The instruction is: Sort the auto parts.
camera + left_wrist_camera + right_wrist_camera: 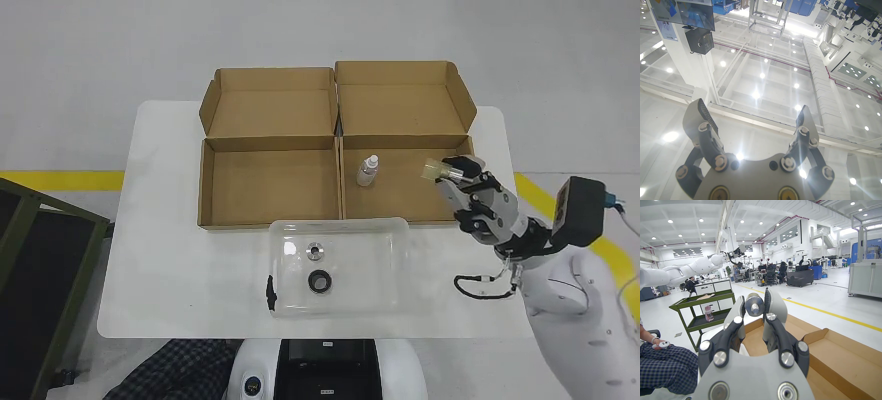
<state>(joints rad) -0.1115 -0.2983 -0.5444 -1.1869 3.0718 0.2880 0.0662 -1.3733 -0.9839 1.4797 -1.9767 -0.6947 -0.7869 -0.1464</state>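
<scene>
1 metal part (pixel 751 309), clamped in the right gripper (pixel 754 300), hangs over the right box (pixel 400 197), likely for release. Left gripper (pixel 753 117) gapes.

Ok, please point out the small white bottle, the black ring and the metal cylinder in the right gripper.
small white bottle (pixel 369 172): top view, on its body.
black ring (pixel 312 284): top view, on its rim.
metal cylinder (pixel 754 308): right wrist view, on its end face.

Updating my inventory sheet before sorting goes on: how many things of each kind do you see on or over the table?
Cardboard boxes: 2
Clear tray: 1
Silver metal parts: 2 (one held in the right end effector)
Black parts: 2
White bottle: 1
Total: 8
</scene>
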